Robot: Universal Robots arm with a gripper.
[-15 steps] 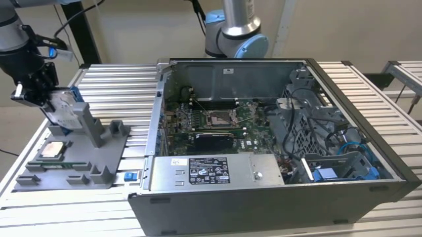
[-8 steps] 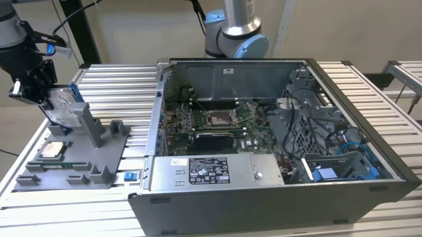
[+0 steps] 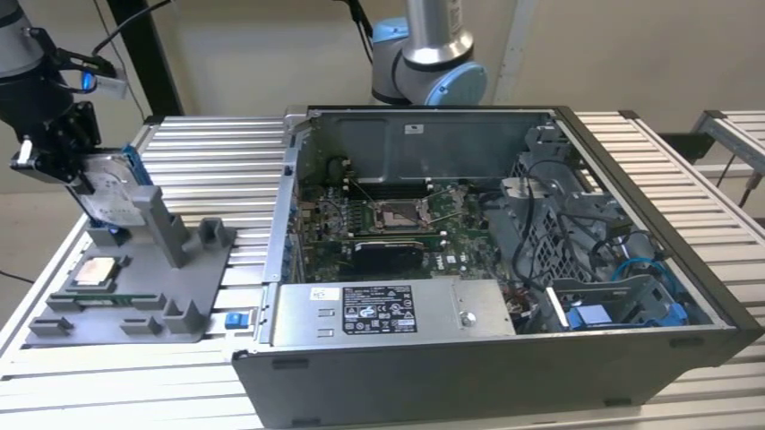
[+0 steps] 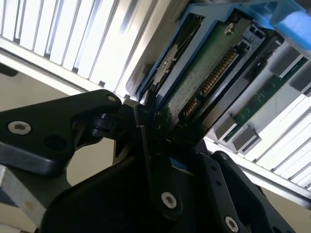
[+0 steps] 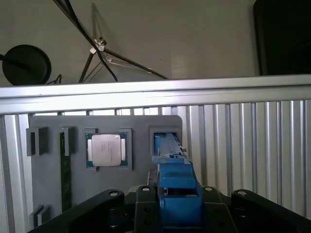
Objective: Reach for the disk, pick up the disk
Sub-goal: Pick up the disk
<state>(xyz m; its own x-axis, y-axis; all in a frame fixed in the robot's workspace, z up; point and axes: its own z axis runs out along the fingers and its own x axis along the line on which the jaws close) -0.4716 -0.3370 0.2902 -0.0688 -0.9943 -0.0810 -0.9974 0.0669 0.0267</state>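
The hand (image 3: 72, 166) is seen at the exterior view's left, above a grey holder (image 3: 179, 296) that lies on the ribbed metal surface (image 3: 215, 152). It is closed on the disk (image 3: 116, 202), which is held on edge and tilted, its white label turned toward the exterior camera and its blue frame showing along the edges. The lower end of the disk is at the holder, just beside a tall grey post (image 3: 159, 224). Whether that end is seated in the holder's slot or hangs just above it cannot be told.

In the second wrist view the black fingers (image 4: 148, 145) of the hand (image 4: 170, 141) are pressed against the sides of the disk (image 4: 201, 82), whose green circuit board and connector pins are turned to the camera. In the first wrist view the blue edge of the disk (image 5: 172, 174) is seen between the two sides of the hand (image 5: 175, 204) and runs toward a slot in the holder (image 5: 141, 126).

A square silver chip (image 3: 96, 271) (image 5: 106, 149) is seated in a recess of the holder, near the disk. A green memory stick (image 3: 102, 300) (image 5: 65, 170) is set in the holder on the far side of the chip from the disk. An open computer case (image 3: 502, 376) is placed on the surface at the exterior view's right of the holder, well apart from the hand.
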